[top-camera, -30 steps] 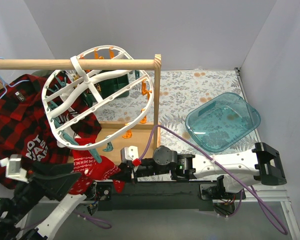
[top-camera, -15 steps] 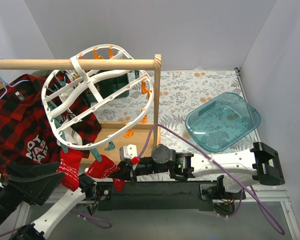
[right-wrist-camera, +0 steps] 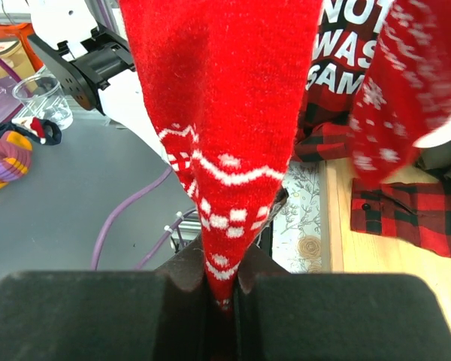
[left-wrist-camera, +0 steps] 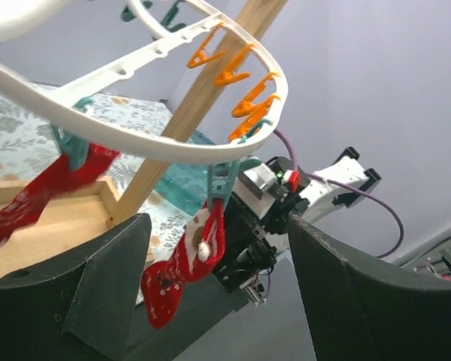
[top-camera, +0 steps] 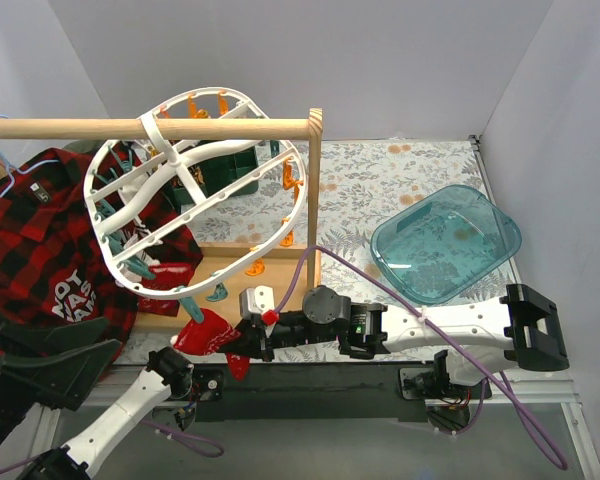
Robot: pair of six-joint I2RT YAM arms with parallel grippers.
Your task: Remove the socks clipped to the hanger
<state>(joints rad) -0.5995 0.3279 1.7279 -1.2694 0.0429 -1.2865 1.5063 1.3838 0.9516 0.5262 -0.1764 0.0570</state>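
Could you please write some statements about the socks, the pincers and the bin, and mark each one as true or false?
1. The right pincer is shut on a red sock. True.
2. The left pincer holds a sock. False: it is open and holds nothing.
3. The red sock hangs from a teal clip on the white hanger. True.
4. Socks lie in the teal bin. False: no socks show inside it.
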